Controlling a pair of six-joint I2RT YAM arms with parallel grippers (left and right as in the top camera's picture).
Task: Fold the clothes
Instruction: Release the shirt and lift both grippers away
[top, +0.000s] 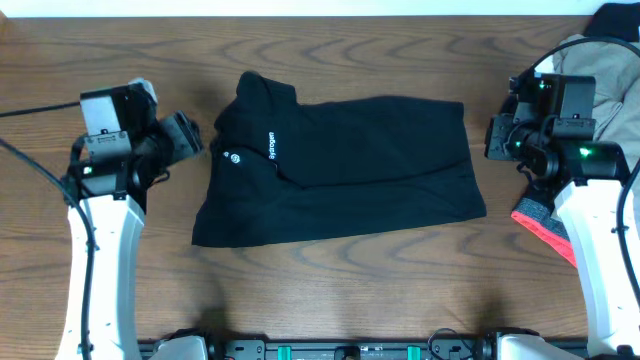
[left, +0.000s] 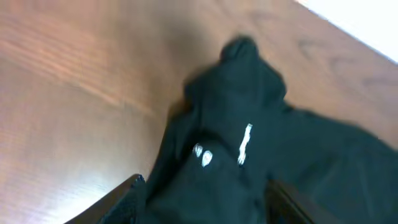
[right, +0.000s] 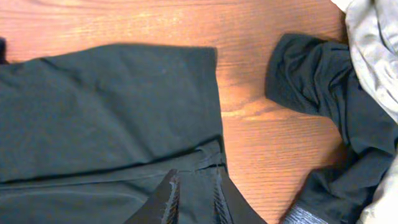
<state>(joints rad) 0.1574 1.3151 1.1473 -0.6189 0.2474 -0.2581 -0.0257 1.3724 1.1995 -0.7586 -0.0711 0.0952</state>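
Note:
The black short-sleeved shirt (top: 340, 165) lies flat and folded in the middle of the table, collar at the upper left, with its white logo (top: 232, 156) and lettering showing. My left gripper (top: 192, 137) is wide open just off the collar end; in the left wrist view its fingers (left: 205, 205) straddle the shirt (left: 249, 124). My right gripper (top: 492, 135) is at the shirt's right edge. In the right wrist view its fingers (right: 194, 196) are a narrow gap apart over the hem corner (right: 112, 112), and the fabric lies flat.
A pile of other clothes sits at the far right: a khaki-grey garment (top: 590, 50), a black one (top: 612, 15) and a coral-pink one (top: 545, 228). The right wrist view shows the black garment (right: 323, 81) and the grey one (right: 373, 50) beside my gripper.

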